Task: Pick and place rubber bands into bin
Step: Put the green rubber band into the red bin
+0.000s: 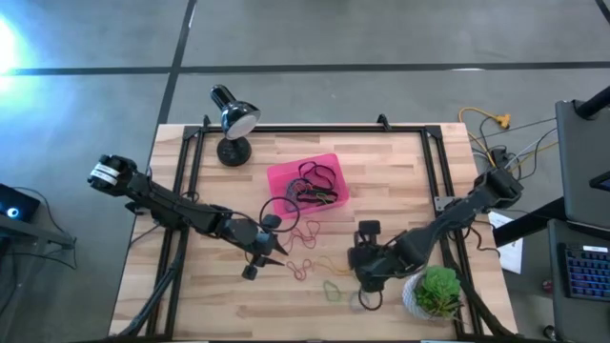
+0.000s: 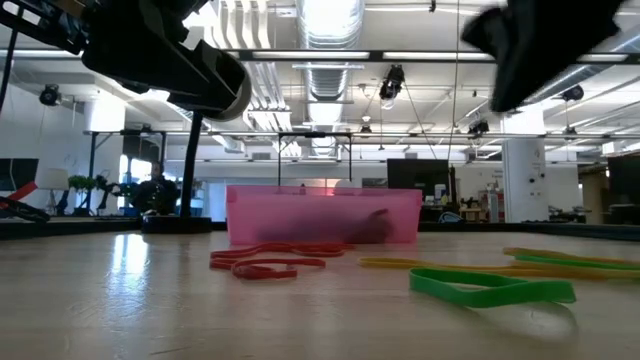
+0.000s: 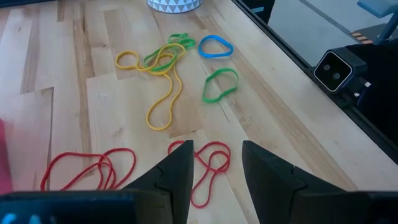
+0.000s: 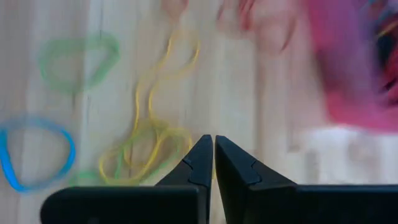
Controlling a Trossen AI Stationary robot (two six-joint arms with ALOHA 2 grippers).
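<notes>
Fingertips of the left gripper (image 3: 214,171) are held apart, empty, above red rubber bands (image 3: 205,163) on the wooden table (image 1: 191,286). The right gripper (image 4: 213,155) is pressed closed on nothing over a yellow-green tangle (image 4: 146,152). More loose bands are scattered between both arms. The pink bin (image 1: 286,177), already loaded with dark bands, is set just beyond, near the desk lamp (image 1: 233,119).

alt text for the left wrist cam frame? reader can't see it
The left gripper, fingers open and empty, hovers over red rubber bands on a light wooden table. Beyond them lie yellow bands, green bands and a blue band, with the base of a white plant pot at the far edge.
</notes>
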